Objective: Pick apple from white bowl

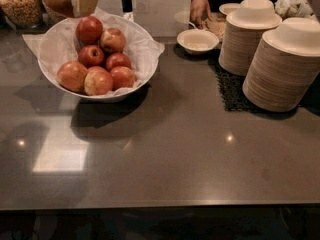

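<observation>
The white bowl [107, 97], wide and lined with crinkled white paper, stands at the back left of the dark counter. It holds several apples. The apple [98, 82] with paler yellow-green skin and a red blush lies at the front of the pile, between two redder ones. Deeper red apples lie behind it. The gripper holds an apple at the top left, and the arm is out of view.
A small white bowl with a spoon [198, 40] stands behind the middle, with a person's hand [200, 8] by it. Two tall stacks of beige disposable bowls [286, 66] stand on a black mat [234, 91] at the right. Jars [21, 4] stand at the back left. The counter's front edge [160, 205] runs along the bottom.
</observation>
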`<state>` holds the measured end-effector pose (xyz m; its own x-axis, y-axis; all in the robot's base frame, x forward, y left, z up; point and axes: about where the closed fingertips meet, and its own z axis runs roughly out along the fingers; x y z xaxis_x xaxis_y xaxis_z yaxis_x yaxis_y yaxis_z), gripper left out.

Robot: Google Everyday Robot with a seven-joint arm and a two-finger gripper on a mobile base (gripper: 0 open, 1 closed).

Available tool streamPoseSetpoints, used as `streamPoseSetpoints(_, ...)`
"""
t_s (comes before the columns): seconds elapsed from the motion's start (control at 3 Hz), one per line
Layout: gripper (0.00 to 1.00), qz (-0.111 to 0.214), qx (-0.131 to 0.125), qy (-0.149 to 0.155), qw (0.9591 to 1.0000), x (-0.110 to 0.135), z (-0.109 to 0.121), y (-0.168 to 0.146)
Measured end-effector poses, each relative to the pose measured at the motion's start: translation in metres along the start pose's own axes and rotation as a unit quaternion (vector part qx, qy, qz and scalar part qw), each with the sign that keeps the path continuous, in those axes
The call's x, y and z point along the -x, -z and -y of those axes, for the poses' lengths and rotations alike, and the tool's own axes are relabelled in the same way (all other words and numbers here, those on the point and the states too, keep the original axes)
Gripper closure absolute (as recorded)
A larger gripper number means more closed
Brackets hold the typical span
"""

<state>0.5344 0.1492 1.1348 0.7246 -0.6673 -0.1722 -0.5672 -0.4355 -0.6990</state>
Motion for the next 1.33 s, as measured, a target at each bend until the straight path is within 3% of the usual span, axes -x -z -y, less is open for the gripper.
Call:
streamPoseSetpoints(0.33,1.0,0.0,0.0,0.0,1.0,0.0,0.0,0.0)
streamPoseSetpoints(0.67,1.0,-0.011,0.007,-0.049,0.9987,-0.027,-0.017,-0.002)
streamPoseSetpoints(1.33,1.0,-0.028,0.035,-0.152,0.9874,-0.078,-0.053,-0.013)
